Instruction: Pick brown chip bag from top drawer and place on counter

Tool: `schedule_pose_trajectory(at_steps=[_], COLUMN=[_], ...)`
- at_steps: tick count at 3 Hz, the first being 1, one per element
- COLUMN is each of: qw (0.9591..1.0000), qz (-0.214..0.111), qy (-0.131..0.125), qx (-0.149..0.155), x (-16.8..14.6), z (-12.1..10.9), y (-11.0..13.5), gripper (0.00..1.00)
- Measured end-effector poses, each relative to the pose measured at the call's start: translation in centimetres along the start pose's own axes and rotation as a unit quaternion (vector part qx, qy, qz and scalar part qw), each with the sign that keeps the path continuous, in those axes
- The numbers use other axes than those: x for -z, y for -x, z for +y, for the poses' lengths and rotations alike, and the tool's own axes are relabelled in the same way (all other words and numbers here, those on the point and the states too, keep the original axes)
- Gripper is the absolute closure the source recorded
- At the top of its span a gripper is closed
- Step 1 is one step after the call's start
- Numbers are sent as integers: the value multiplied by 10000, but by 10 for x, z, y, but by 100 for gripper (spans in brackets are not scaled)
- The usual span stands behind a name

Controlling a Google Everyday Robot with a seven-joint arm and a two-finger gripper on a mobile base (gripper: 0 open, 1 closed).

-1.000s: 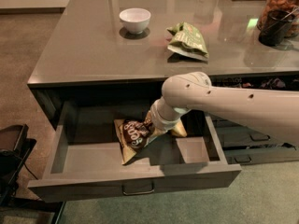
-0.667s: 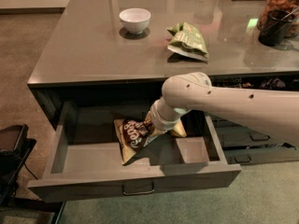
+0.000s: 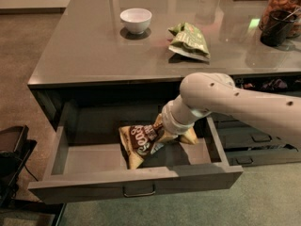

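A dim room with brownish carpet holds a dark cabinet island, its counter [image 3: 89,46] glossy and grey-brown. At far left on the floor stands a black object [image 3: 11,157], cut off by the frame. On the counter, from left: a white bowl [image 3: 136,20], a green chip bag [image 3: 190,41], then a dark cup [image 3: 277,27] in front of a jar [image 3: 284,4] at the right edge. Below, the top drawer [image 3: 136,181] is pulled out, bar handle [image 3: 139,191] at its front. The brown chip bag [image 3: 137,142] lies inside, near the middle, tilted. The gripper [image 3: 158,135] is down in the drawer, gripping the bag's upper right corner. The pale arm [image 3: 235,102] reaches in from the right, above narrower drawers [image 3: 254,140].
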State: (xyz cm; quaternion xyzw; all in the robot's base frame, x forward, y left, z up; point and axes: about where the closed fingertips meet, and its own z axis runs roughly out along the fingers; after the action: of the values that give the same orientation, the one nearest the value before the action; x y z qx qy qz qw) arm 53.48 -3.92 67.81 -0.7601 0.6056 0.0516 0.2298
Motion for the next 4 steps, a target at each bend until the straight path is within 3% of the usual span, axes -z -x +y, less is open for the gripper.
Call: schedule_pose_trajectory(at_steps=[1, 2, 4], qw=[9996, 9987, 9958], qz=[96, 243, 507], qy=[-39, -218, -743], qx=[-280, -400, -174], x=[42, 90, 171], z=[11, 7, -35], y=[1, 12, 48], gripper=[100, 100, 100])
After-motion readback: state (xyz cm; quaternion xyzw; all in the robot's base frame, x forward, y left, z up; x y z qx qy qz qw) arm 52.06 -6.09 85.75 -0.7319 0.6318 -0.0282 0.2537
